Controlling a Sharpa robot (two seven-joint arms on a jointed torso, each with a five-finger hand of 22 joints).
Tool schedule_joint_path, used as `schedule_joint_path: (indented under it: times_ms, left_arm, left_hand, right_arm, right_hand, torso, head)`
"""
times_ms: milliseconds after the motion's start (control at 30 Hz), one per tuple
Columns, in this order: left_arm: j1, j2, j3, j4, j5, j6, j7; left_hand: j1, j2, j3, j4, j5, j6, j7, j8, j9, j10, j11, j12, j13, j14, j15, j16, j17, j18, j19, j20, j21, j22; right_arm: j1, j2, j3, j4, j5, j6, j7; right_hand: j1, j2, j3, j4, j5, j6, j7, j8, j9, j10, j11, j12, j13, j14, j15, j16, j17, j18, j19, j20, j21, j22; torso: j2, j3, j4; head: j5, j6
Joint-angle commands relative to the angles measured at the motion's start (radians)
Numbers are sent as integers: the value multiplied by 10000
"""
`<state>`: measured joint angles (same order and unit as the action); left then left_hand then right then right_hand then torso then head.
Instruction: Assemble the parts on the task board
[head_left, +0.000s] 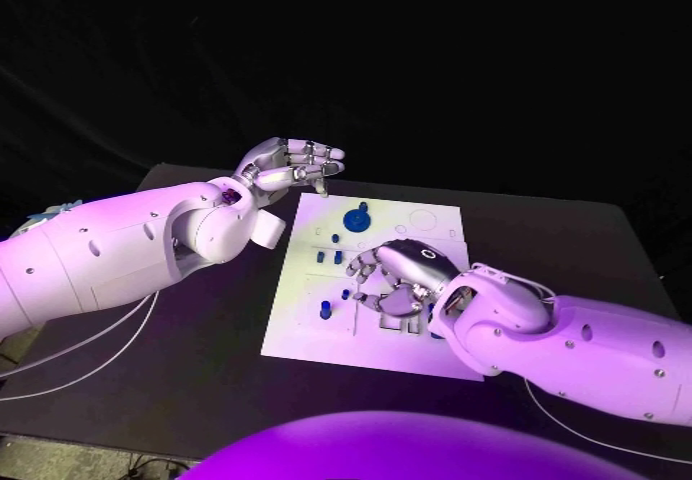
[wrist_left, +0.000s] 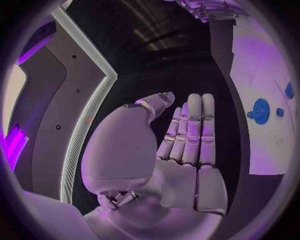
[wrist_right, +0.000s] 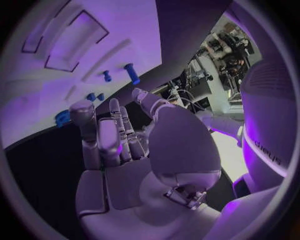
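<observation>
Task board (head_left: 378, 345): white plate lying flat in the middle of the black table (head_left: 188, 370), its long axis running near to far.

Left hand (head_left: 289, 163): off the board, hovering just past its far-left corner. Fingers lie straight and close together in the left wrist view (wrist_left: 190, 131), thumb set slightly apart; nothing is held. No contact with the board or any part.

Right hand (head_left: 400, 278): over the middle of the board, palm down, fingers partly curled and reaching toward the left half of the board. In the right wrist view the fingers (wrist_right: 112, 131) are partly curled with nothing between them. The fingertips do not touch the board surface.

Parts: a blue gear (head_left: 356, 221) sits on the far part of the board, also visible from the left wrist. Small blue pegs (head_left: 326, 310) lie on the left-near part of the board, just left of the right hand's fingertips; more small blue pieces (head_left: 336, 239) sit between the gear and the right hand. Rectangular recesses (wrist_right: 78, 37) in the board surface show in the right wrist view, with two blue pegs beside them.
</observation>
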<state>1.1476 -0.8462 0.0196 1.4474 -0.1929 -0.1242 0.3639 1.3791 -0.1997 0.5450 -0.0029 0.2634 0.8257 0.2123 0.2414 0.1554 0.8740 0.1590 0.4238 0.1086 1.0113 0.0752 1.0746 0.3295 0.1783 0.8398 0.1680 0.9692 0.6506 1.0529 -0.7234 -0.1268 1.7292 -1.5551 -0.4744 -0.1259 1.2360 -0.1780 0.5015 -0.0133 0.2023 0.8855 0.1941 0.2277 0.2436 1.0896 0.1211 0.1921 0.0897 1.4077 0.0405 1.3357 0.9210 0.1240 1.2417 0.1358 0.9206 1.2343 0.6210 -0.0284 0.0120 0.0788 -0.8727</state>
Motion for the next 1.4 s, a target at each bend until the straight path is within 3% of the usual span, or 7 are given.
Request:
schedule_joint_path:
  times_ms: [33, 200, 300, 400, 500, 867, 1400]
  left_arm:
    - [6, -22, 8, 35, 60, 67, 38]
    - [5, -97, 7, 60, 69, 43, 33]
    - [4, -145, 7, 87, 74, 35, 39]
    - [-5, -191, 5, 117, 84, 45, 43]
    - [-15, -237, 4, 139, 95, 47, 44]
    - [-24, -281, 1, 187, 115, 50, 58]
    - [-27, -345, -1, 234, 137, 49, 53]
  left_hand:
    - [-16, 101, -8, -40, 40, -64, 133, 58, -15, -63, 1, 61, 11, -56, 17, 5, 1, 57, -51, 12, -44, 0]
    - [-16, 101, -8, -40, 40, -64, 133, 58, -15, -63, 1, 61, 11, -56, 17, 5, 1, 57, -51, 12, -44, 0]
    - [-16, 101, -8, -40, 40, -64, 133, 58, -15, -63, 1, 61, 11, -56, 17, 5, 1, 57, -51, 12, -44, 0]
    - [-16, 101, -8, -40, 40, -64, 133, 58, -15, -63, 1, 61, 11, -56, 17, 5, 1, 57, -51, 12, -44, 0]
    - [-16, 101, -8, -40, 40, -64, 133, 58, -15, -63, 1, 61, 11, -56, 17, 5, 1, 57, -51, 12, -44, 0]
    - [-16, 101, -8, -40, 40, -64, 133, 58, -15, -63, 1, 61, 11, -56, 17, 5, 1, 57, -51, 12, -44, 0]
    - [-33, 106, -5, -43, 43, -86, 133, 80, -14, -103, 1, 113, 19, -59, 18, 10, 2, 59, -54, 16, -50, -3]
  right_arm:
    - [323, -586, 34, 57, 3637, -62, 249]
    - [691, -1655, 50, 130, 5439, 558, 52]
    - [798, -2282, 52, 266, 5888, 827, -178]
    - [823, -2804, 43, 482, 5811, 954, -441]
    - [801, -3278, 12, 742, 5453, 974, -824]
    - [188, -3589, -63, 1329, 3326, 771, -2328]
    - [-364, -2965, -86, 1173, 2065, 894, -3145]
  right_hand:
    - [-5, 13, 23, 46, -41, 134, -65, 149, 46, 482, -126, 416, 141, 102, -119, 100, 163, 83, 166, -25, 190, 104]
    - [-549, -88, -565, 448, -573, 125, -331, 506, 197, 1418, -429, 1610, 858, 327, -377, 244, 503, -21, 510, -248, 689, 383]
    - [-677, -60, -1189, 787, -361, -37, -543, 1157, 537, 1403, -622, 3282, 2195, 591, -539, 440, 1035, -180, 1006, -460, 1456, 793]
    - [-680, 121, -1958, 1487, 43, -545, -687, 2647, 1663, 197, -754, 6415, 5241, 831, -699, 854, 1966, -345, 1443, -562, 2230, 1280]
    - [-633, 116, -2227, 1856, 188, -730, -735, 3148, 2105, 326, -805, 7317, 6363, 925, -714, 1047, 2441, -383, 1552, -597, 2448, 1437]
    - [-631, 111, -2962, 2984, 426, -715, -798, 3212, 2351, 1930, -854, 10106, 9958, 1242, -742, 1756, 4304, -557, 1951, -629, 3299, 1940]
    - [-843, 188, -3437, 3056, 396, -547, -860, 3315, 2511, 2237, -901, 10631, 10680, 1277, -773, 1851, 4581, -562, 1969, -651, 3330, 1996]
  torso:
    - [-28, -3, -45]
    - [-67, 13, -126]
    - [-75, 30, -174]
    - [-85, 72, -235]
    - [-100, 81, -263]
    - [-108, 75, -286]
    - [-100, 58, -283]
  head:
    - [-373, 1]
    - [-693, 1]
    - [-882, 1]
    - [-959, 1]
    - [-1076, 1]
    - [-1245, 1]
    - [-1202, 1]
